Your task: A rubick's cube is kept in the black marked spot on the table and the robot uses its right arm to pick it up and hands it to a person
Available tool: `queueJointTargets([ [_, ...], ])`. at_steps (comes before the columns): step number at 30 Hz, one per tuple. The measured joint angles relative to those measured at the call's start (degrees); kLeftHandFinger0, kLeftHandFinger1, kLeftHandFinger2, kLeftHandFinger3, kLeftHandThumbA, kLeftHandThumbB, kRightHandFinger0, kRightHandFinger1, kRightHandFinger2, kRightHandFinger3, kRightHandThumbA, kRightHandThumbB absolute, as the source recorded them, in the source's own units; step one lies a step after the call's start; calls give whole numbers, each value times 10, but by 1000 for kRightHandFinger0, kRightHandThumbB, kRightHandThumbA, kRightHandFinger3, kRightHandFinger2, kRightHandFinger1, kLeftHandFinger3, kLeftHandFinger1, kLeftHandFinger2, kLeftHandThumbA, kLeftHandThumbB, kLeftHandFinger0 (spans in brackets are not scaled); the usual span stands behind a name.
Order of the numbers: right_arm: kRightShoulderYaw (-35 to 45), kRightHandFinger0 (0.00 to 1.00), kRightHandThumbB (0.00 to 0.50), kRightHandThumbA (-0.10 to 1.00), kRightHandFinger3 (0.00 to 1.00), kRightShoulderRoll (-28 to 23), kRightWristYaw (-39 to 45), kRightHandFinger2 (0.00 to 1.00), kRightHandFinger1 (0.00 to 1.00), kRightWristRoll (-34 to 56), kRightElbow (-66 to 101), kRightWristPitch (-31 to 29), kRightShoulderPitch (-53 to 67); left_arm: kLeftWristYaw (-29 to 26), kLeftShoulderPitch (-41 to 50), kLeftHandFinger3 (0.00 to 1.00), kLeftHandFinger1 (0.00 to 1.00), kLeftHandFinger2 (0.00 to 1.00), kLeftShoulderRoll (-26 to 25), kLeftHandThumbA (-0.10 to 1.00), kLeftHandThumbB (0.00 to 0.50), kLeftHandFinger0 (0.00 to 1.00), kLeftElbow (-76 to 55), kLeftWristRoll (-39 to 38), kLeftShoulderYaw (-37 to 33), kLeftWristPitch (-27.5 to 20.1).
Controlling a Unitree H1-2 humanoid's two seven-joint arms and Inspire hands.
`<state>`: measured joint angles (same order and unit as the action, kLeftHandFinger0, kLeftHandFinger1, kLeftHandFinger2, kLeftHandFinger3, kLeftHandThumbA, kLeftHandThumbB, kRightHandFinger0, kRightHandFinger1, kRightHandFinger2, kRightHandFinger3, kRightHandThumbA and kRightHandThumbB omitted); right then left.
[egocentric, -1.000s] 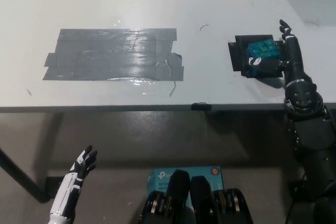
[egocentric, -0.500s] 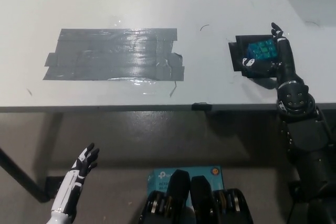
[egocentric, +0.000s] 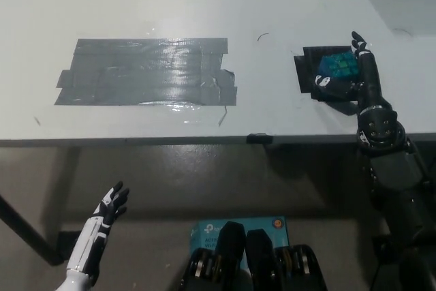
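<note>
I am looking down at a white table (egocentric: 204,5). My black right hand (egocentric: 354,76) is reaching up onto the table from the near edge, on the right side. It is lying against the Rubik's cube (egocentric: 337,67). The cube is showing a blue-green top with little squares. It is sitting on the black marked spot (egocentric: 304,69), a dark square on the table close to the near edge.

One of my black fingers (egocentric: 357,40) is sticking up along the right side of the cube, past its far corner. Another finger is curling in under the near left side of the cube. So my right hand is wrapping around the cube from two sides and touching it. I cannot tell if I am squeezing it tight. The cube is sitting low on the black spot and I cannot see any gap under it.

My white left hand (egocentric: 109,206) is hanging down below the table, at the lower left. Its fingers are spread apart and it is holding nothing.

A big patch of grey tape (egocentric: 146,71) is stuck on the table, well to the left of the cube. It is shiny in the middle. On the floor under the table, a blue box (egocentric: 272,224) is peeking out near the bottom middle.
</note>
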<state>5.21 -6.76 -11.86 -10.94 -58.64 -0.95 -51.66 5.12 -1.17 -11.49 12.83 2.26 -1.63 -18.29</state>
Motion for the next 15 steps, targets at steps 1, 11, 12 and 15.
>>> queueJointTargets([
  [1, 0, 1000, 406, 840, 1000, -2, -1, 1000, 1000, 1, -13, -3, -5, 0, 0, 1000, 1000, 1000, 0, 1000, 294, 1000, 0, 0, 0, 0],
  [11, -9, 1, 254, -100, 465, -13, -46, 443, 171, 5, -81, -14, -33, 0, -7, 1000, 1000, 1000, -1, 1000, 323, 1000, 0, 1, 0, 1],
  [12, -11, 0, 252, -100, 506, -14, -48, 489, 182, 4, -84, -14, -34, 0, -7, 1000, 1000, 1000, -1, 1000, 324, 1000, 0, 2, 0, 1],
  [15, -31, 0, 243, -100, 639, -18, -63, 680, 294, -3, -95, -15, -39, 0, -12, 1000, 1000, 1000, -1, 1000, 327, 1000, 0, 4, 0, 2],
])
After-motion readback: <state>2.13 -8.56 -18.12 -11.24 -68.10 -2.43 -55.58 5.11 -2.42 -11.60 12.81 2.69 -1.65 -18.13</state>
